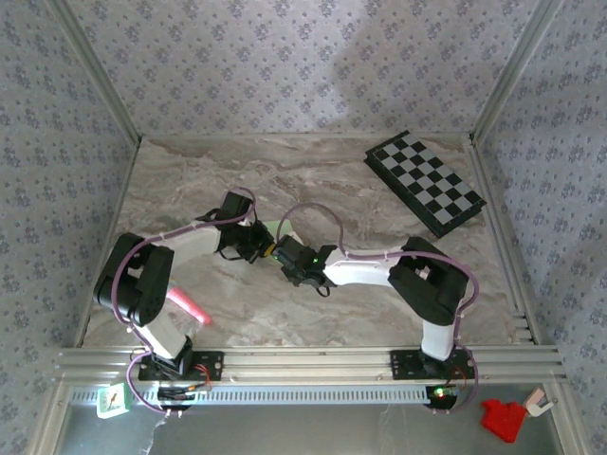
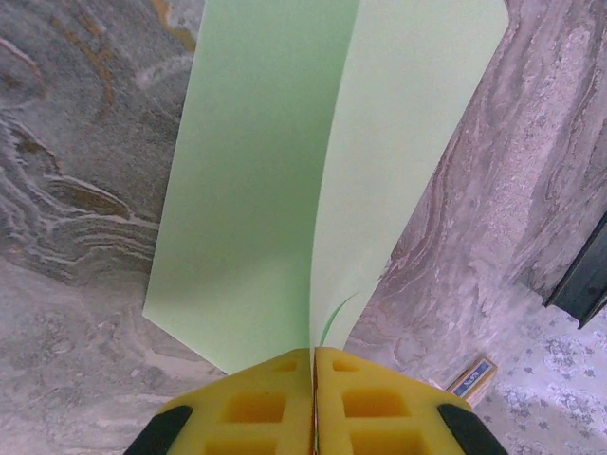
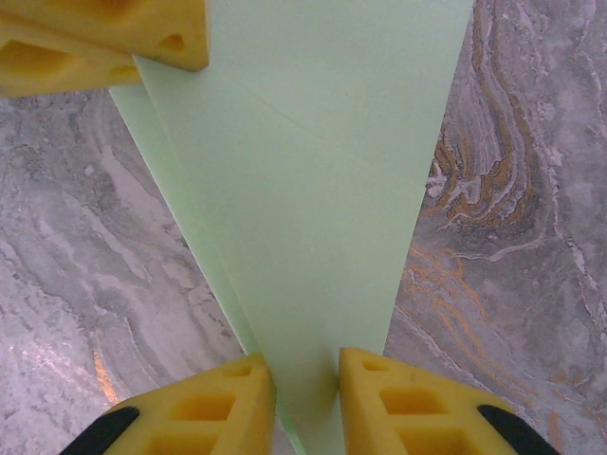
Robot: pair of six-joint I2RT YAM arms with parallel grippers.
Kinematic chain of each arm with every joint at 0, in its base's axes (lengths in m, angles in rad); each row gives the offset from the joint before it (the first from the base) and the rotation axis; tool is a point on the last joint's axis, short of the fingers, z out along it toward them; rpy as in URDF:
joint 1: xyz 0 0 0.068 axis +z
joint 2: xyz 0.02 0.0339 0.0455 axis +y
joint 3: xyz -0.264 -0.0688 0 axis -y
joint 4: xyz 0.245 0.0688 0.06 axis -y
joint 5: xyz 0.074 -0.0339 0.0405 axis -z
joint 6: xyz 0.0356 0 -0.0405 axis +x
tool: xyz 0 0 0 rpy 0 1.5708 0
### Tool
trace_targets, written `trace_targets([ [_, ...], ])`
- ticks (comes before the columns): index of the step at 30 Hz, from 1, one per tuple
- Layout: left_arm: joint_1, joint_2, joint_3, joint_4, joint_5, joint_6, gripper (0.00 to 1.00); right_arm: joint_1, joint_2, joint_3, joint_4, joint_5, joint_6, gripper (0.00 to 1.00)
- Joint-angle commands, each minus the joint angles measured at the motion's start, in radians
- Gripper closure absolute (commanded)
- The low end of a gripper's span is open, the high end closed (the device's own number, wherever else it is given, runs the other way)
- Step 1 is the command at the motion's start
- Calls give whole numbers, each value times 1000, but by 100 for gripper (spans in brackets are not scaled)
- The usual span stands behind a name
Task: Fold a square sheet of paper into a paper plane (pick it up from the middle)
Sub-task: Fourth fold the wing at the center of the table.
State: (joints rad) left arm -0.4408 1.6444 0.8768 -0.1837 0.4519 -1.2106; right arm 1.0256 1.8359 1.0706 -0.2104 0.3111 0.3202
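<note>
Folding underway: thin pale-green paper sheet (image 2: 266,190), creased lengthwise and tapered, sits mid-counter (image 2: 76,190) between the arms. Left claw (image 2: 313,365) pinches it shut. Right claw (image 3: 305,398) straddles the narrow end, slightly apart (not clamped). Next move probably needs that claw closed, then the crease pressed.

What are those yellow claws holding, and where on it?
The left gripper pinches the folded green paper at its crease. The right gripper straddles its narrow end, jaws apart.
</note>
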Motion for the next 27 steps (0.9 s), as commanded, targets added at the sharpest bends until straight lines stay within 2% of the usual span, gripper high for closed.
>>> trace_targets([
  [1, -3, -24, 12, -20, 7, -11, 90, -3, 14, 28, -31, 24, -4, 77],
  [8, 9, -30, 17, -24, 8, -5, 87, -7, 14, 24, -35, 13, -12, 85],
  [16, 81, -91, 20, -65, -12, 34, 72, -25, 0, 9, -15, -52, -18, 90],
  [21, 124, -161, -27, -63, -42, 56, 65, -59, -21, -16, 29, -157, -17, 93],
  [27, 122, -186, -87, 0, -13, 95, 66, -132, -49, -49, 81, -356, -47, 94],
])
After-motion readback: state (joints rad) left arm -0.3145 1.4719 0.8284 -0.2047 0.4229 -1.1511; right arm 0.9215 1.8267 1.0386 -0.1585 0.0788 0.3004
